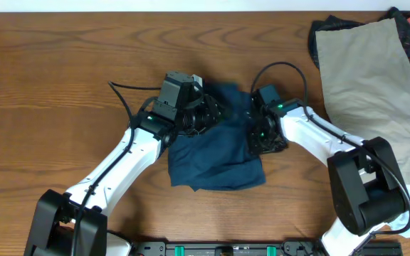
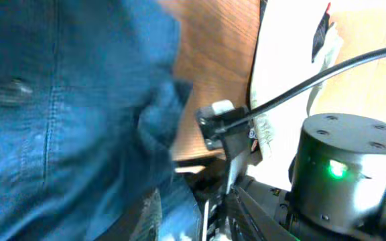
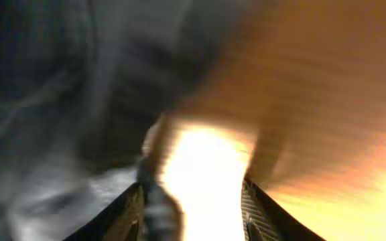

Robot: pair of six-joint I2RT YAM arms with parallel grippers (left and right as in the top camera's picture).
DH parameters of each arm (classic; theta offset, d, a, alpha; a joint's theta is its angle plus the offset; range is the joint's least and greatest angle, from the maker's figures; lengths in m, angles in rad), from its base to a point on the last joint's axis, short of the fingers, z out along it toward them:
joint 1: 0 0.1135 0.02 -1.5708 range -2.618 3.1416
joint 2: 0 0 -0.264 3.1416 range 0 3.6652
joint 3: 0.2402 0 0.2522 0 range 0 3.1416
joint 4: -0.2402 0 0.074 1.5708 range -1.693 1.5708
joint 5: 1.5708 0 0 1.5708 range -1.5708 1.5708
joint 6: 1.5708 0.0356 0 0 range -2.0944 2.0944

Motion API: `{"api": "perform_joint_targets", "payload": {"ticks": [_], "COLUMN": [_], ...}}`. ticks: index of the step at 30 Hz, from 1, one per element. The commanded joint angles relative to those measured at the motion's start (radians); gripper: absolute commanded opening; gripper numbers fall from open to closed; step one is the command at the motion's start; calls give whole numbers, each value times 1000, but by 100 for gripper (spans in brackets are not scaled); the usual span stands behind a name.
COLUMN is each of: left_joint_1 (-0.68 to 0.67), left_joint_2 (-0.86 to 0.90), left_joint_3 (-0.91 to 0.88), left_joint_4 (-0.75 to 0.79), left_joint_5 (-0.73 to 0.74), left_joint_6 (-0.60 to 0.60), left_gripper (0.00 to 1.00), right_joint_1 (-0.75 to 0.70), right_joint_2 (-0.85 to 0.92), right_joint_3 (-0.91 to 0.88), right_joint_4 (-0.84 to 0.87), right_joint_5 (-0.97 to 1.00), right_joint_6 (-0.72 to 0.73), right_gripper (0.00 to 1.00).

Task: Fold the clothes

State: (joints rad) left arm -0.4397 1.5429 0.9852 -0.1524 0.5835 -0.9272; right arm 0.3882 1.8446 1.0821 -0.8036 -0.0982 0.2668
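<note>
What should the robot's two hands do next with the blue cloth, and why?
Probably lift the far edge of the blue cloth a little and draw it toward the near edge. The left hand is over the middle of the cloth and the right hand is at its right edge, and the cloth lies rumpled below them. Whether they grip it, I cannot tell.

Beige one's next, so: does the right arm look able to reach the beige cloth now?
Probably yes: the beige cloth lies close beside the right arm, with nothing lying between them.
</note>
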Motion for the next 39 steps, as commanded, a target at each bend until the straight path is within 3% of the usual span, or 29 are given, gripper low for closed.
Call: {"api": "perform_joint_targets", "payload": {"ticks": [1,5,8,11,15,19,23,26,29,32,36,39], "left_joint_1": [30,99,161,215,264,278,278,278,278,278,277,277], "left_joint_2": [-9,-8,-8,-7,-7,-7,-7,-7,-7,-7,-7,-7], "left_joint_3": [27,27,27,27,27,27,27,27,27,27,27,27], "left_joint_4": [-15,-98,-169,-242,-304,-349,-385,-396,-406,-415,-420,-424], "left_joint_5": [11,3,-50,-170,-230,-230,-230,-230,-230,-230,-230,-230], "left_joint_6": [53,129,180,221,221,220,220,220,220,220,220,220], "left_gripper": [35,35,37,46,53,54,54,54,54,54,55,55], "right_joint_1": [-111,-229,-277,-285,-241,-154,-68,-22,3,-3,-53,-90], "right_joint_2": [-2,-65,-107,-125,-120,-93,-45,-16,-8,-12,-31,-61], "right_joint_3": [37,109,122,122,109,100,99,99,100,121,215,278], "right_joint_4": [-66,-130,-123,-121,-110,-106,-106,-105,-109,-145,-279,-375], "right_joint_5": [232,201,31,-191,-417,-422,-435,-469,-482,-560,-807,-886], "right_joint_6": [32,23,-66,-163,-239,-225,-179,-170,-161,-135,-243,-274], "right_gripper": [47,47,46,47,54,61,60,52,2,1,1,1]}}
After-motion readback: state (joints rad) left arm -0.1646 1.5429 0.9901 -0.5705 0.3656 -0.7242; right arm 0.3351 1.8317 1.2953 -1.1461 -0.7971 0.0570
